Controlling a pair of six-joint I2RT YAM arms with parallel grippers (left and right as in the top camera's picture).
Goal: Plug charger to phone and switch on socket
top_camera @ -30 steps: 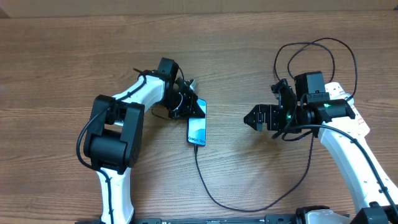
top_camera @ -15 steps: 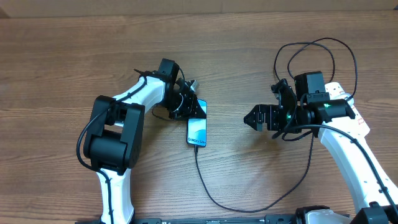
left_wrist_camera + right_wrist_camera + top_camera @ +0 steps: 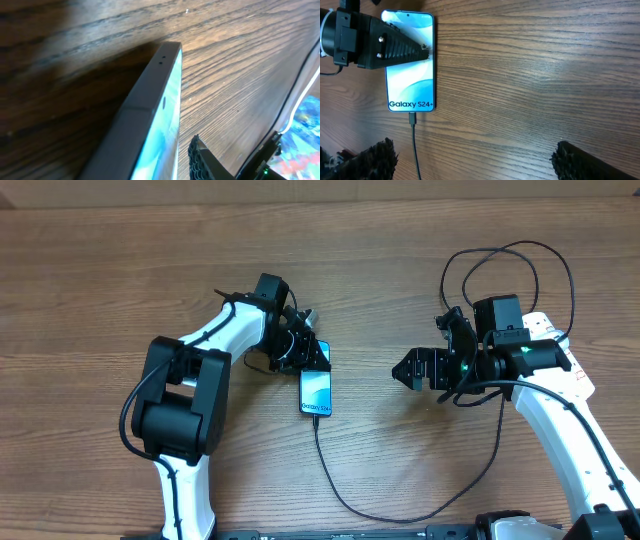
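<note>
The phone (image 3: 316, 391) lies tilted on the wood, its light blue screen (image 3: 410, 75) reading "Galaxy S24+". The charger, a thin black cable (image 3: 340, 490), has its plug (image 3: 412, 118) seated in the phone's near end. My left gripper (image 3: 311, 353) is at the phone's far end. One finger (image 3: 201, 161) reaches over the phone's screen and the other is hidden behind it. My right gripper (image 3: 404, 370) hovers wide open to the right of the phone, with nothing between its fingers. The socket is mostly hidden under my right arm; a white end (image 3: 573, 370) shows.
The black cable curves toward the front edge, then up to the right and under my right arm (image 3: 560, 430), with loops (image 3: 510, 270) behind it. Bare wood (image 3: 520, 75) lies between the phone and my right gripper.
The left fingers have parted slightly from the phone's far end. The phone, the cable and the right arm have stayed where they were.
</note>
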